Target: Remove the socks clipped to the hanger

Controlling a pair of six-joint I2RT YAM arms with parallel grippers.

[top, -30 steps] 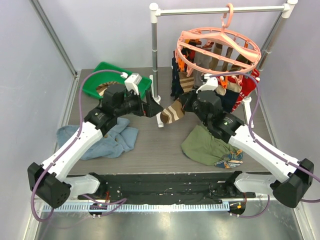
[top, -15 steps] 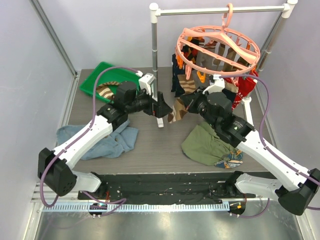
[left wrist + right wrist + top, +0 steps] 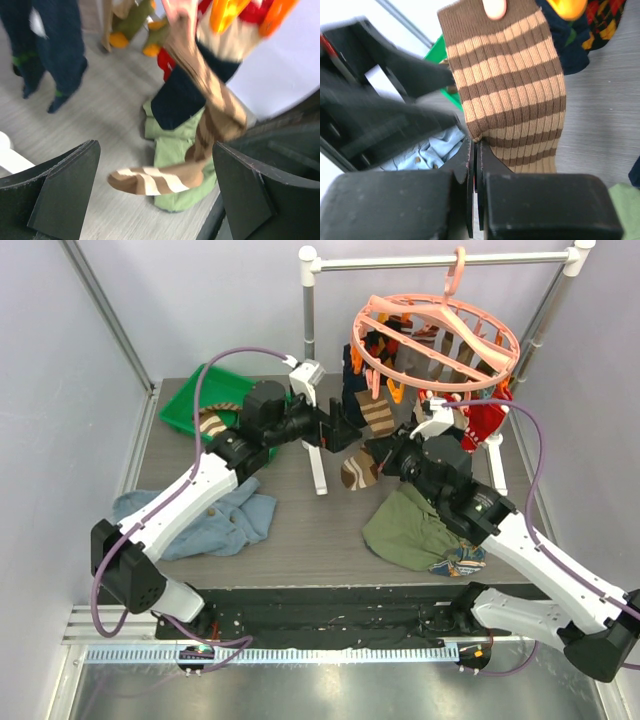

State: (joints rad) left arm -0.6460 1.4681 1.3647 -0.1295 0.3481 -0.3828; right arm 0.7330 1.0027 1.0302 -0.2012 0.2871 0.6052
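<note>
text: none legible | labels: none | brands: none | numbers: none | signs: none | views checked: top external, left wrist, right wrist

Left arm [image 3: 172, 515] and right arm [image 3: 530, 550] bore white links between black joint housings; a purple cable [image 3: 225, 355] looped along each; end effector fingers [image 3: 65, 190] were black wedges.

Bright, even light gives the top view soft shadows and sharp focus. The left wrist view is motion-blurred throughout, its brown-and-tan striped ribbed sock [image 3: 220, 112] smeared and the pale wall [image 3: 285, 60] washed out at 3 o'clock. In the right wrist view the sock's ribs are crisp, while 9 o'clock is blurred.
</note>
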